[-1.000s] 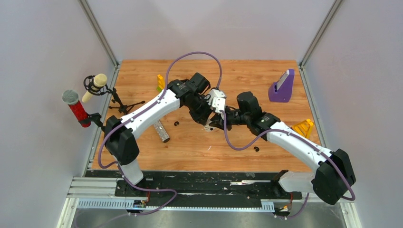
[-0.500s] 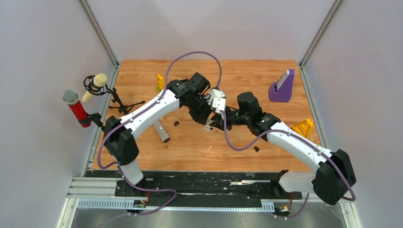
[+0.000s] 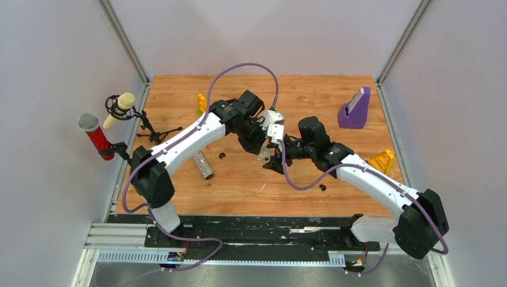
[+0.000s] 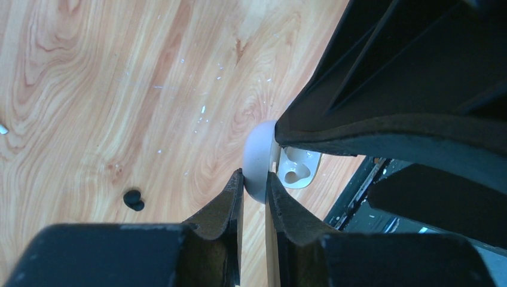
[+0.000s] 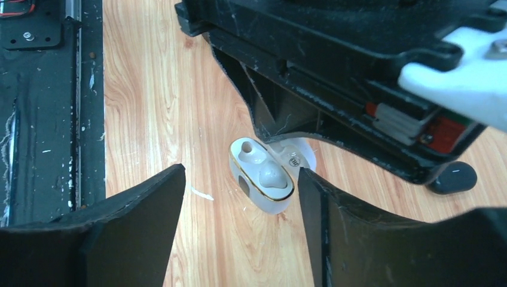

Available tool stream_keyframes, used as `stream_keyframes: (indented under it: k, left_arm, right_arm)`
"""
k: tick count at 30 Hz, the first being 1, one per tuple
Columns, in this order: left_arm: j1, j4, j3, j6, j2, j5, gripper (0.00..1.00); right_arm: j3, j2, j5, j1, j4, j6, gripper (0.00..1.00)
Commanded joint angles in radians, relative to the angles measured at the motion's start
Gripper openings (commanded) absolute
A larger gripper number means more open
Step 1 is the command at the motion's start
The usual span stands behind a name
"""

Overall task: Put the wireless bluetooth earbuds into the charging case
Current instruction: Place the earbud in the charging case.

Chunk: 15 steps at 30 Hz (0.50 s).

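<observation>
While left gripper (image 4: 254, 192) pinched case (image 5: 251, 186) lid and right gripper (image 5: 240, 179) stood apart, I feared thin grip slipping, case tipping.

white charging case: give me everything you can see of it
The white charging case is a small glossy plastic pebble with a gold rim, its lid hinged open. One well looks empty; the other looks empty too. The left hand is shut on its rounded shell, holding it tilted well above the wooden table, clear of the wood. The right hand stands open on either side of it, not touching.
</observation>
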Motion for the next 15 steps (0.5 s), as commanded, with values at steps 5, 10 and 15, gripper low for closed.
stream_keyframes:
  k: [5,10,15]
  left_arm:
    - [-0.018,0.025,-0.02,-0.017,-0.066,-0.14,0.17]
    - [-0.021,0.043,-0.043,-0.017,-0.077,-0.178,0.17]
    - [-0.024,0.045,-0.042,-0.004,-0.092,-0.133,0.17]
  right_arm:
    - [0.092,-0.093,-0.009,-0.017,-0.148,-0.103,0.91]
    - [0.09,-0.169,-0.033,-0.106,-0.199,-0.14,1.0]
    - [0.069,-0.177,-0.107,-0.161,-0.212,-0.141,1.0]
